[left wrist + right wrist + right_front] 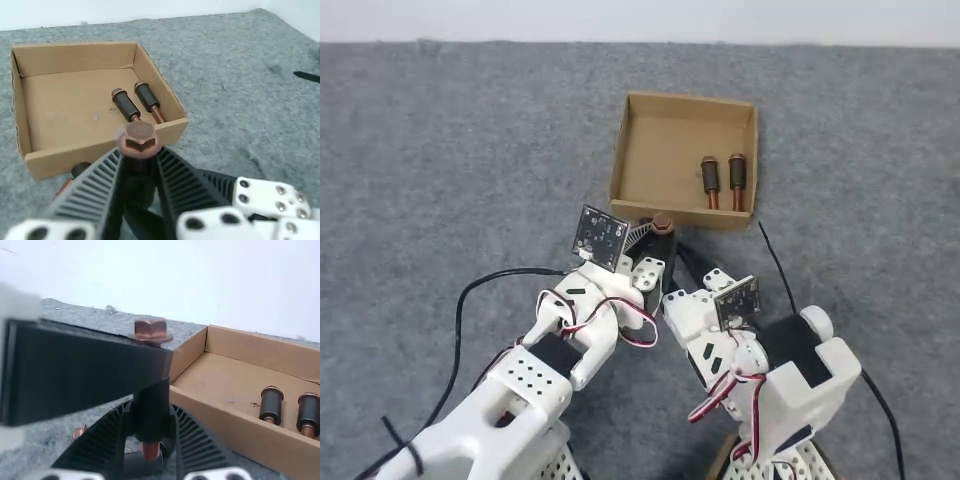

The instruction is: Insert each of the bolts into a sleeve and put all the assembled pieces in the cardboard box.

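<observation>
A black sleeve with a copper bolt [662, 222] in it stands upright just in front of the cardboard box [683, 98]. The bolt's hex head [137, 140] is on top. My left gripper [139, 170] is shut on the bolt's shank under the head. My right gripper [150, 435] is shut on the sleeve [150, 412] lower down, and the copper shank tip [150, 450] shows between its fingers. Two assembled pieces [723, 180] lie side by side in the box [75, 57] by its right wall. A loose bolt [79, 431] lies on the carpet below the grippers.
Grey carpet covers the table. The box's near wall [240, 425] stands right behind the held piece. Another dark sleeve [80, 170] with a copper end lies in front of that wall. Black cables [775, 265] run along both arms.
</observation>
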